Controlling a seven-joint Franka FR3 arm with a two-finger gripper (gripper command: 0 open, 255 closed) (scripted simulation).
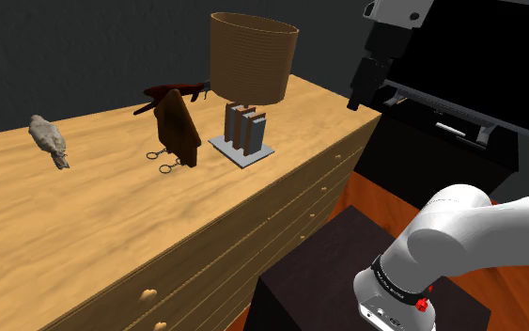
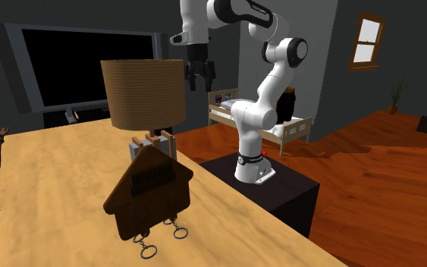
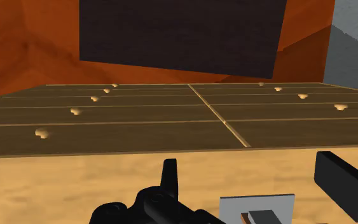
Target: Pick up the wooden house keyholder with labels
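A: Where's the keyholder?
B: Upright on the dresser top. It's dark brown and house-shaped, with a lined label panel on its face. Two key rings hang from its bottom edge down to the wood.
A: Nearest thing?
B: The lamp base, a grey plate with upright blocks. It's just beside the keyholder on the shoulder view's right, not touching. A brown drum shade sits above it. In the second exterior view the lamp stands behind the keyholder.
A: State of the gripper?
B: Fingers spread, empty. It hangs high in the air past the shade on the second exterior view's right, over the dresser's edge and well apart from the keyholder. The wrist view looks down on the drawer fronts and a corner of the grey plate.
A: Other stuff on top?
B: A grey bird-like figure, far toward the shoulder view's left. A dark red rifle-shaped thing behind the keyholder.
A: Room?
B: A black stand under the arm, an orange wood floor, a TV behind the dresser and a small bed behind the arm.
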